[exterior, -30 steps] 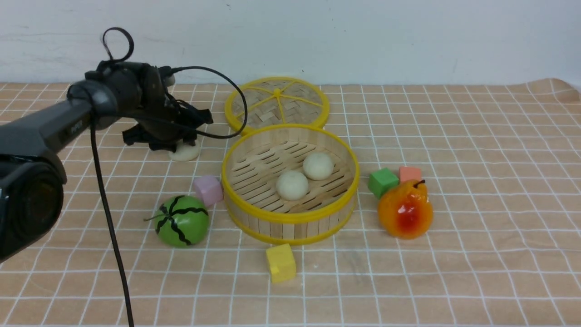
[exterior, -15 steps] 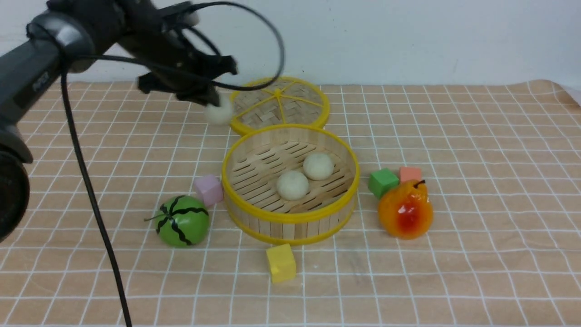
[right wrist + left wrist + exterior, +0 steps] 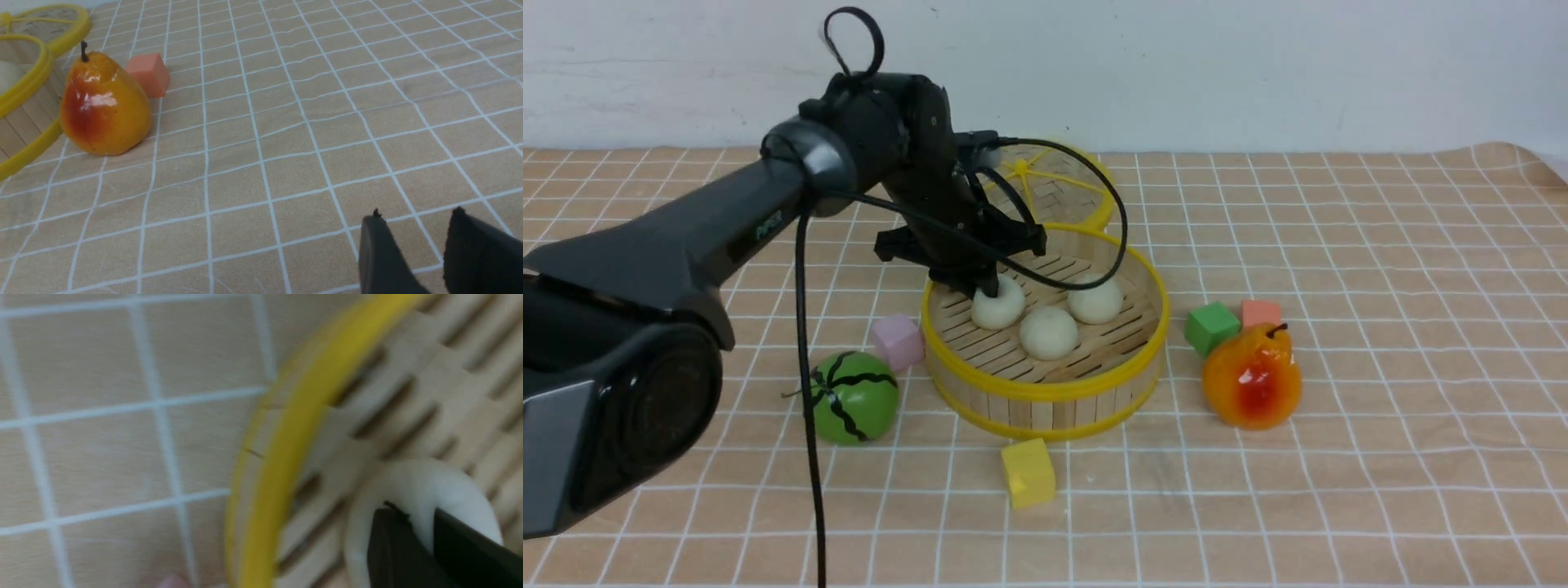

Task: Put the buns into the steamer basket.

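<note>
The steamer basket (image 3: 1045, 396) stands mid-table. Two buns (image 3: 1049, 333) (image 3: 1096, 300) lie on its slatted floor. My left gripper (image 3: 984, 287) reaches down inside the basket's left part and is shut on a third bun (image 3: 1001, 307), which is at the floor. In the left wrist view the two black fingers pinch this bun (image 3: 412, 486) just inside the yellow rim (image 3: 302, 416). My right gripper (image 3: 414, 216) is open and empty, low over the bare cloth, out of the front view.
The flat woven lid (image 3: 1062, 184) lies behind the basket. A green watermelon toy (image 3: 851, 398) and pink cube (image 3: 898, 340) sit left of the basket, a yellow cube (image 3: 1027, 471) in front. A pear (image 3: 1252, 376), green cube (image 3: 1211, 327) and orange cube (image 3: 1261, 311) sit right.
My left gripper lifted the third bun from the cloth at the left, carried it right and brought it down into the basket. The other two buns stayed put.
</note>
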Controlling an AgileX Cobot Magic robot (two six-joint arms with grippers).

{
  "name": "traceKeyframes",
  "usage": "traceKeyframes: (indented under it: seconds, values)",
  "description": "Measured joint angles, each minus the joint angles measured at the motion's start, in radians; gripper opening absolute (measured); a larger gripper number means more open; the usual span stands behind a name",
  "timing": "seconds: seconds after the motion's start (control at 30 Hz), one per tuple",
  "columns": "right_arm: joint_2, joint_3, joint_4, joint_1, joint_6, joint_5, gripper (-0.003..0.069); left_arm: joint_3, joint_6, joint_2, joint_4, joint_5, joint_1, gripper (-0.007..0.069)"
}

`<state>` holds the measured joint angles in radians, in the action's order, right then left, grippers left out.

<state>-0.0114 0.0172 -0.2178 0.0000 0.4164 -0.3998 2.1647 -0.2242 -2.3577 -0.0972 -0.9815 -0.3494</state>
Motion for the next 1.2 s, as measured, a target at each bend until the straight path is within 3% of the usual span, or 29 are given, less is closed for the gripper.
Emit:
traceKeyframes:
  seconds: [0.13,0.17,0.2,0.23,0.37,0.5,0.73,0.93,1.13,1.2]
  values:
    - [0.0,0.0,0.0,0.0,0.0,0.0,0.0241,0.0,-0.028,0.003,0.027,-0.012,0.0,0.0261]
    - [0.0,0.0,0.0,0.0,0.0,0.0,0.0241,0.0,-0.028,0.003,0.027,-0.015,0.0,0.0269]
    - [0.0,0.0,0.0,0.0,0.0,0.0,0.0241,0.0,-0.025,0.014,0.026,-0.038,-0.004,0.0339]
    - [0.0,0.0,0.0,0.0,0.0,0.0,0.0241,0.0,-0.023,0.016,0.026,-0.041,-0.004,0.0339]
    - [0.0,0.0,0.0,0.0,0.0,0.0,0.0241,0.0,0.044,0.083,0.006,-0.106,-0.007,0.048]
    - [0.0,0.0,0.0,0.0,0.0,0.0,0.0241,0.0,0.062,0.158,-0.004,-0.133,-0.006,0.0531]
    - [0.0,0.0,0.0,0.0,0.0,0.0,0.0241,0.0,0.07,0.351,0.018,-0.254,0.008,0.0531]
    - [0.0,0.0,0.0,0.0,0.0,0.0,0.0241,-0.084,0.095,0.64,-0.002,-0.254,0.012,0.0451]
    - [0.0,0.0,0.0,0.0,0.0,0.0,0.0241,-0.541,0.111,1.055,-0.023,-0.241,0.012,0.027]
    - [0.0,0.0,0.0,0.0,0.0,0.0,0.0241,-0.715,0.11,1.213,-0.014,-0.172,0.012,0.0213]
